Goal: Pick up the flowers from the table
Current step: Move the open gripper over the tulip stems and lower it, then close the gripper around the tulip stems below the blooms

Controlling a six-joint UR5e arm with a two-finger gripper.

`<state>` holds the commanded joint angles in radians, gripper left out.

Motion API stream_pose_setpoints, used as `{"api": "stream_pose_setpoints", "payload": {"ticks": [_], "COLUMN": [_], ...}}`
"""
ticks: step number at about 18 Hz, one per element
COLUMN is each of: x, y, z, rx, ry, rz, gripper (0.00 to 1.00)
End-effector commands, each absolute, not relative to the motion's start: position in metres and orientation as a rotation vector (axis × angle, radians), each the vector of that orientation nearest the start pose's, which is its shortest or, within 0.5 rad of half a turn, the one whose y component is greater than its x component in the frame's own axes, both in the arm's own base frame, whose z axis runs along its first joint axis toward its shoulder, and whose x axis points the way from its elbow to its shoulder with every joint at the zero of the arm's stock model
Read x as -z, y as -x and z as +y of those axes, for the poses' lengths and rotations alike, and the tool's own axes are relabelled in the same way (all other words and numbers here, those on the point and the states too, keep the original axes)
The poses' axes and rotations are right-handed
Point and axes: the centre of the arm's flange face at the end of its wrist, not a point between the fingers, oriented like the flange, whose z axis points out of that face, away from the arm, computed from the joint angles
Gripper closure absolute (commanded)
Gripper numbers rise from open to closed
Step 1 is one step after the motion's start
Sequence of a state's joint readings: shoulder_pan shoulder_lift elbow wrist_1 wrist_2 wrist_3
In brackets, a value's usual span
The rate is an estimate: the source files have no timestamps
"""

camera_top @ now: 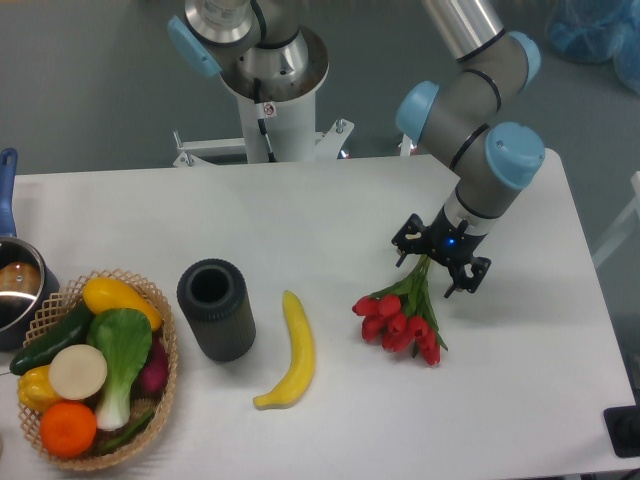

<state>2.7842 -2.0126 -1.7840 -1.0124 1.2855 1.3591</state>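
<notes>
Bunch of red tulip flowers [402, 320] with green leaves and thin stems lies flat on the large white table [330, 220], right of centre, buds toward the front edge, stems pointing to the back right. Black two-finger gripper [436, 267] sits over the stem end, fingers spread either side of the stems, not pinching them. Yellow banana [291, 350] and black ribbed cylinder [216, 309] lie left of the flowers; wicker basket of vegetables [92, 365] at the front-left corner.
</notes>
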Motion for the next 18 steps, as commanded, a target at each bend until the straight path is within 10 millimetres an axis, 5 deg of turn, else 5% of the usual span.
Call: {"api": "stream_pose_setpoints", "payload": {"ticks": [18], "x": [-0.178], "y": [0.491], "z": [0.358], "rx": [0.317], "ry": [2.888], "rz": [0.133], "gripper": [0.03]}}
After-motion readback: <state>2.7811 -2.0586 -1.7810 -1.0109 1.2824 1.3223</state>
